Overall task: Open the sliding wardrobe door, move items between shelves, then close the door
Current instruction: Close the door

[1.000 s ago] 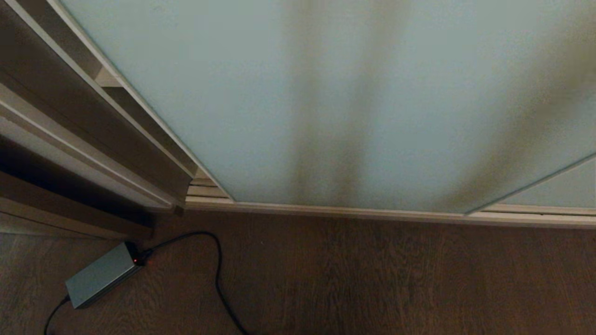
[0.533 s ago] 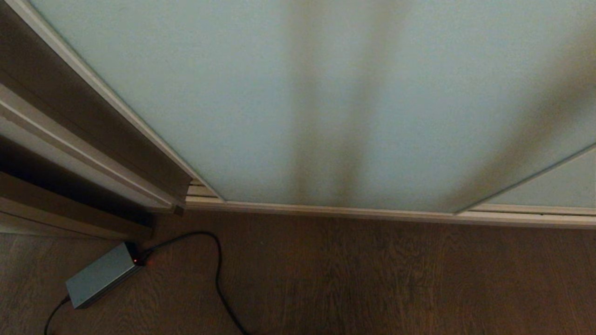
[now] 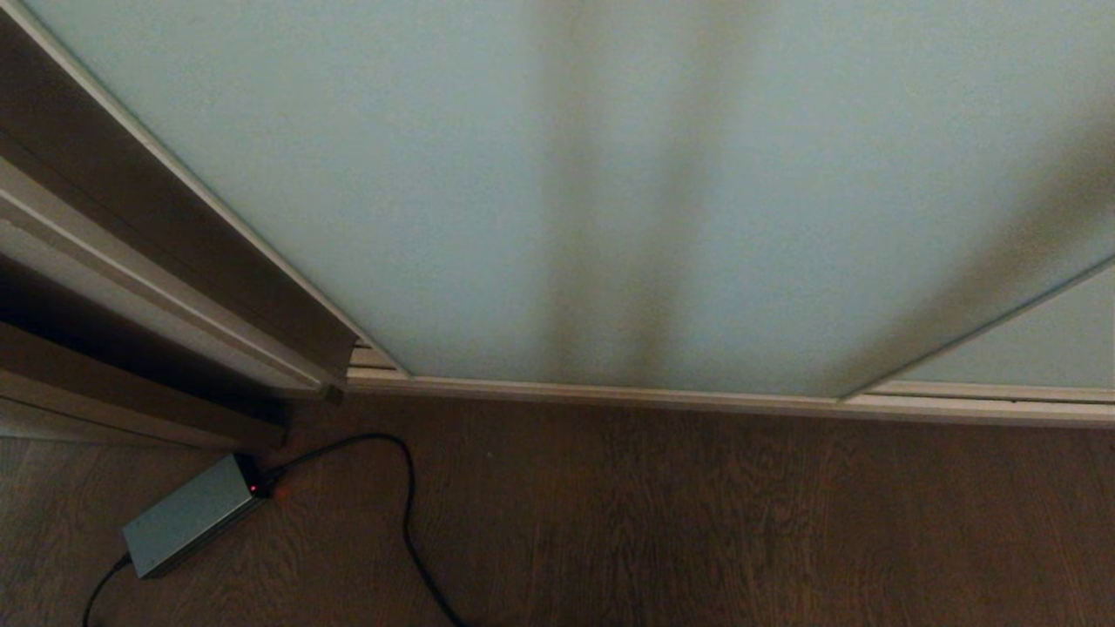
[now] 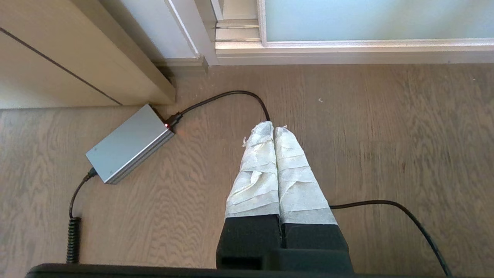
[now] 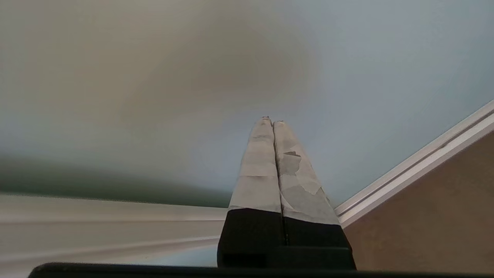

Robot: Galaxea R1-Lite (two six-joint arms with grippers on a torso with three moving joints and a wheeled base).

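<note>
The door (image 3: pixel 435 174) fills most of the head view, from the upper left across to the right edge, a tall pane of frosted blue-green glass in a slim off-white frame. Its lower rail runs along the track (image 3: pixel 984 405) across the middle of the frame, and its left stile slants up toward the upper left corner, close beside the brown trim (image 3: pixel 174 252). It looks shut or nearly so; no shelves or toys show anywhere.

By its size, the door is probably heavy but free-rolling, stiff in the frame and breakable in the pane. The frosted glass looks smooth and offers no handle, so flat pressure on it would likely slip and loads the fragile part. The better hold, I judge, is the frame's stile, pushed sideways along the track and not inward.

In the right wrist view the right gripper (image 5: pixel 270 120) has its taped fingers pressed together, holding nothing, pointed at the glass in the middle of the frame, with a frame edge slanting at the lower right. Whether the tips touch the pane I cannot tell.

In the left wrist view the left gripper (image 4: pixel 269 127) hangs over the floor (image 4: pixel 386 135), fingers together and empty, with a grey power brick (image 4: pixel 129 148) and its black cable (image 4: pixel 227 94) at centre left.
</note>
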